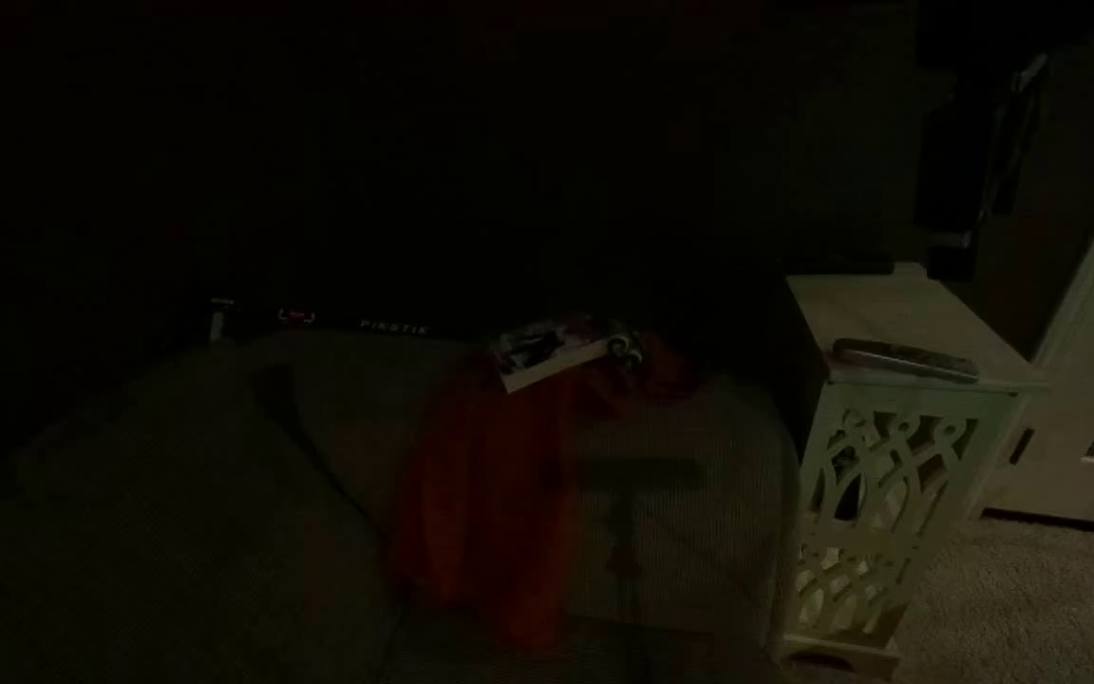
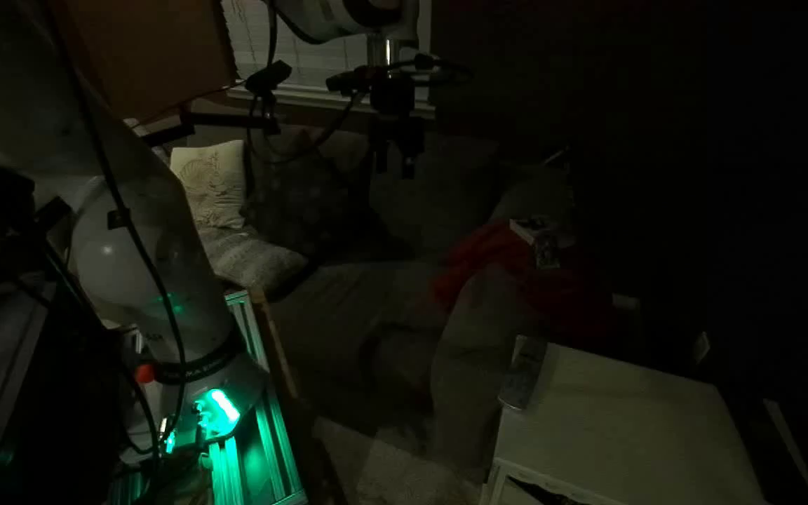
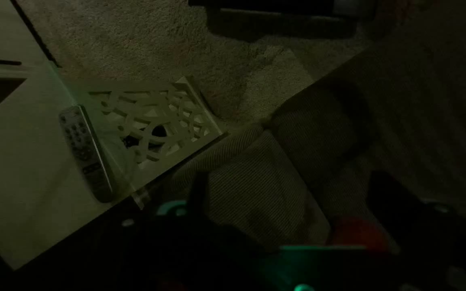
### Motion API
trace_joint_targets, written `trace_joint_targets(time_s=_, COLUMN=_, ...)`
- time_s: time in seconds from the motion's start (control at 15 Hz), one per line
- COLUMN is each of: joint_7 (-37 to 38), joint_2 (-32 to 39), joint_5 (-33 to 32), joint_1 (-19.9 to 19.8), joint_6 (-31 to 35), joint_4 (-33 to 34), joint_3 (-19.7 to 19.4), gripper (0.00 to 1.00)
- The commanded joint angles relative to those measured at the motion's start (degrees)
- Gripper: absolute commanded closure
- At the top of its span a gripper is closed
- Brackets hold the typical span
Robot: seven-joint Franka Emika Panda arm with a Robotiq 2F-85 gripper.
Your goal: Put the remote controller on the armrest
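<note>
Your gripper [image 2: 395, 170] hangs in mid-air, its fingers [image 3: 395, 202] spread wide with a plain gap between them, empty and touching nothing as far as the dim light lets you see. The remote controller [image 3: 85, 153] lies buttons up on top of the pale lattice-sided cabinet [image 3: 26, 173], along one edge, well apart from your gripper. Just beside that cabinet is the armrest [image 3: 253, 182], near the red cloth [image 1: 499, 494].

The pale desk [image 1: 917, 309] has a flat top and a cut-out lattice side [image 1: 889, 541]. A remote [image 3: 86, 153] lies on it, buttons up, along the edge above the lattice.
</note>
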Motion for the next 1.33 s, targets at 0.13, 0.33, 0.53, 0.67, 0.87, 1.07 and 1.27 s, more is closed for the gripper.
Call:
trace_joint_targets(time_s=0.13, joint_7=0.43, joint_2=0.18, joint_5=-0.49, joint_1=1.73, joint_6=-0.15, joint_4=0.09, joint_3=-1.59, gripper=0.00)
trace_joint_targets(time_s=0.33, joint_7=-1.54, joint_2=0.56, joint_5=-0.80, joint_1=1.21, joint_6=2.70, joint_4=-1.03, joint_3=-2.66, gripper=0.00)
trace_joint_targets(time_s=0.53, joint_7=-12.54, joint_2=-0.35, joint_5=-0.75, joint_1=0.09, joint_6=6.78, joint_4=-5.31, joint_3=-8.06, gripper=0.00)
trace_joint_targets(time_s=0.67, joint_7=-21.62, joint_2=-0.94, joint_5=-1.17, joint_1=-1.19, joint_6=9.44, joint_4=-8.25, joint_3=-12.90, gripper=0.00)
trace_joint_targets(time_s=0.87, joint_7=-33.00, joint_2=-0.12, joint_5=0.36, joint_1=-3.76, joint_6=14.57, joint_4=-10.78, joint_3=-20.58, gripper=0.00)
trace_joint_targets(time_s=1.07, joint_7=-33.03, joint_2=0.35, joint_5=0.02, joint_1=-4.47, joint_6=13.61, joint_4=-10.16, joint_3=-21.83, gripper=0.00)
trace_joint_targets(time_s=1.27, joint_7=-34.47, joint_2=0.51, joint_5=0.09, joint_1=-4.86, joint_6=13.89, joint_4=-10.18, joint_3=-22.68, gripper=0.00)
